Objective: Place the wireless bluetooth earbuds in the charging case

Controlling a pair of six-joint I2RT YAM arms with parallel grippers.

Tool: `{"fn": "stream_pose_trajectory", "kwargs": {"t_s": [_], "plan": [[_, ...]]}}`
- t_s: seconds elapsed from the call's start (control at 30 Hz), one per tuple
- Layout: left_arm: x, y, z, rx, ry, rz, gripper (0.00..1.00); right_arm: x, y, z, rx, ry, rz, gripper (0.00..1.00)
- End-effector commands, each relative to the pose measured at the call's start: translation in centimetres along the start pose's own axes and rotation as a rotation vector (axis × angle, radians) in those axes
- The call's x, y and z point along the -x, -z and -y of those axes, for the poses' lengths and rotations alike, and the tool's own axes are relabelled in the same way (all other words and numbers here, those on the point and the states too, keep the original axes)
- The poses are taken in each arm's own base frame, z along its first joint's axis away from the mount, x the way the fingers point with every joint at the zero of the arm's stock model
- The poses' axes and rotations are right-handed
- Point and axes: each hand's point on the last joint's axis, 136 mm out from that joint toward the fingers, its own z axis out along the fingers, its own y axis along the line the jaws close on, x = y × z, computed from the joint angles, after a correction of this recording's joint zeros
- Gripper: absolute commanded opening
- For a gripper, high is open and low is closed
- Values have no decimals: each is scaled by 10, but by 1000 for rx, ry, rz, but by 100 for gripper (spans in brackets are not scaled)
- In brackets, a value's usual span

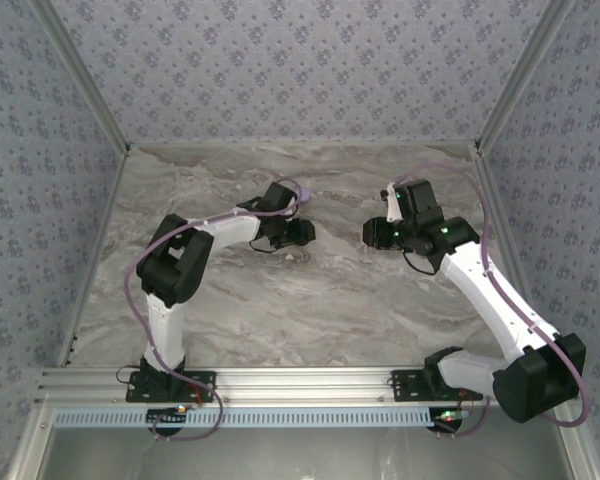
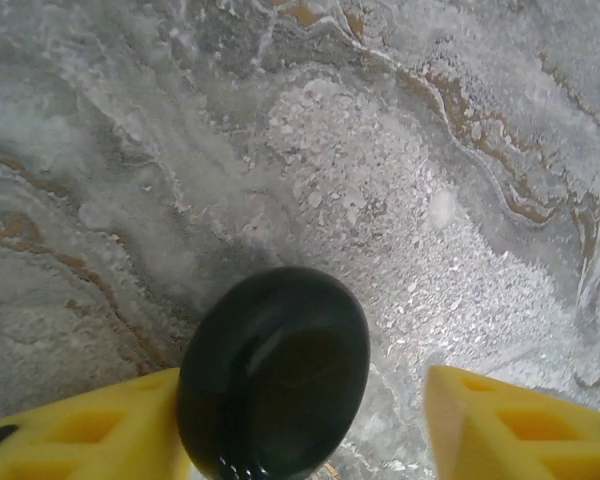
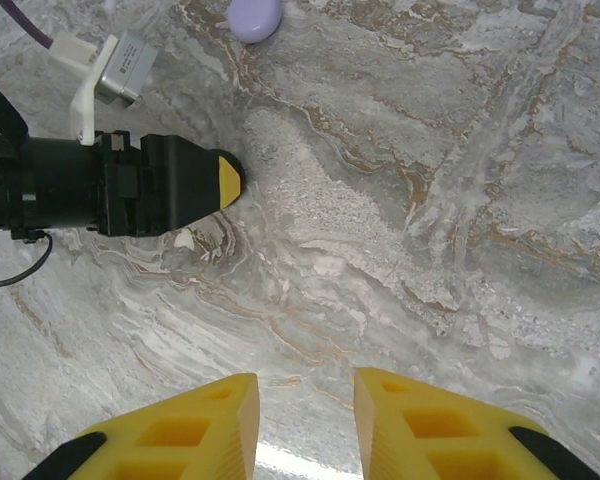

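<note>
The charging case, a round glossy black puck, sits tilted on the marble in the left wrist view. It leans against the left yellow finger, and a wide gap separates it from the other finger. My left gripper is open around it, low over the table's middle. My right gripper faces it from the right. Its jaws stand a little apart with only bare marble between them. The earbuds are out of view.
A pale lilac disc lies on the marble beyond the left gripper's black body. The marble table is walled by patterned panels at the back and both sides. An aluminium rail carries both arm bases.
</note>
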Motion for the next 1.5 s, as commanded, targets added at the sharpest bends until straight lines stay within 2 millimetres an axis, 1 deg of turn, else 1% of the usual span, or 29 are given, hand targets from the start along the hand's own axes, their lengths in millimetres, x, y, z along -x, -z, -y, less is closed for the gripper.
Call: {"fn": "stream_pose_trajectory", "kwargs": {"t_s": [0.0,0.17,0.23,0.33,0.43,0.57,0.73,0.8,0.9,0.93,0.97,1.1,1.23,1.37,1.47], "plan": [[4,19,-13,97,-23,25,67,-9,-2,13,-46,-23,-25,34],[16,54,-15,168,-90,98,76,-8,-2,23,-90,-31,-18,41],[21,72,-14,196,-118,136,79,-7,-1,28,-111,-35,-11,44],[25,97,-15,230,-147,185,80,-5,0,38,-161,-42,9,49],[27,122,-20,278,-162,243,80,0,2,52,-230,-51,39,52],[24,154,-37,366,-169,311,80,2,6,72,-330,-54,73,53],[18,187,-58,477,-181,378,80,4,12,96,-456,-44,128,54],[17,199,-68,527,-193,412,80,5,14,105,-502,-28,144,57],[19,218,-87,604,-199,462,81,5,18,122,-596,-13,166,61],[19,224,-95,637,-198,482,82,2,19,128,-623,-5,163,61],[20,231,-103,667,-194,500,84,9,19,131,-635,-1,197,61],[21,249,-133,760,-164,577,91,13,16,147,-666,15,230,63],[22,259,-161,831,-136,633,99,16,10,163,-664,3,263,66],[23,262,-185,884,-163,646,99,13,4,180,-621,-63,278,68],[24,263,-201,882,-168,667,99,10,-4,191,-584,-100,289,68]]}}
